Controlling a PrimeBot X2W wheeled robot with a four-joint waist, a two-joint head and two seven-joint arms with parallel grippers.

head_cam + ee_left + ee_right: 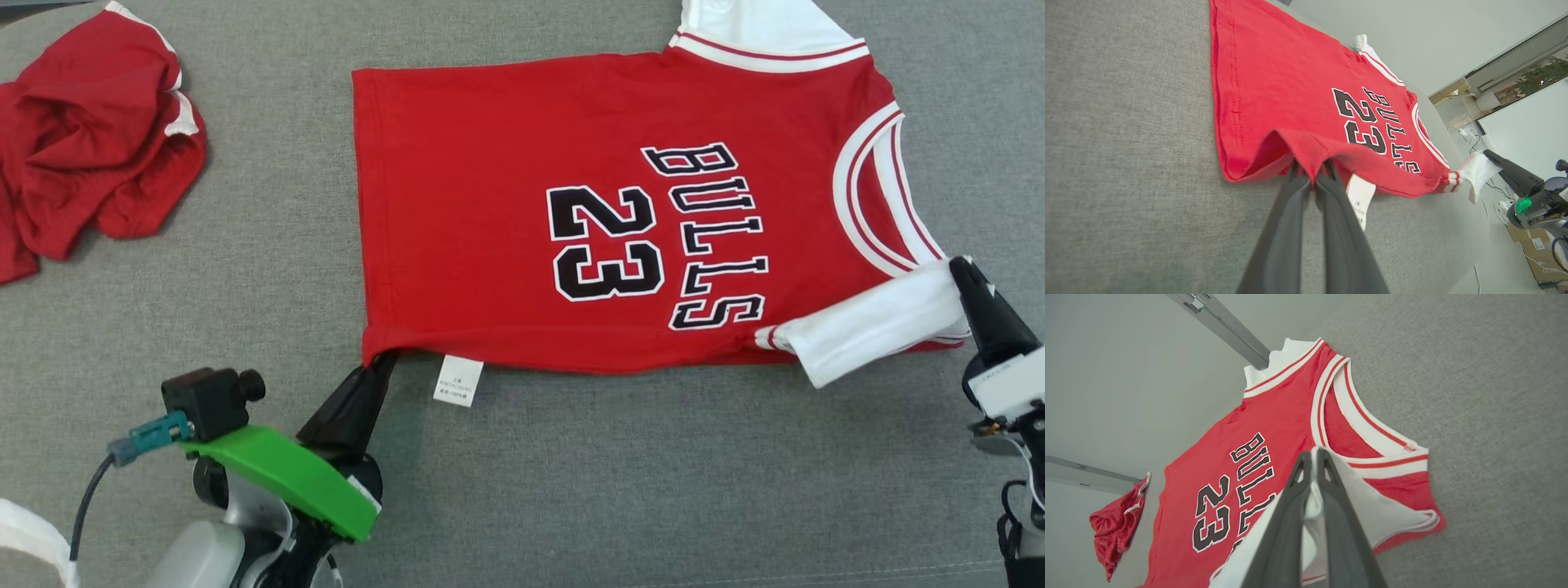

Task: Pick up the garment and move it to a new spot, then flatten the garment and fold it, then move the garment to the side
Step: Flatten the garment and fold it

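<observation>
While pinching the Bulls jersey (490, 204), left gripper (384, 363) shut on hem corner (371, 336) beside the care label (458, 380), right gripper (963, 273) shut on white sleeve (873, 322), lift both evenly.

"BULLS", "23" on jersey (506, 204)

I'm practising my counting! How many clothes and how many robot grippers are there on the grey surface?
Clothes: 2, the red jersey laid flat and the crumpled red garment.
Grippers: 2, the left gripper and the right gripper, each pinching the red jersey.
Total: 4
</observation>
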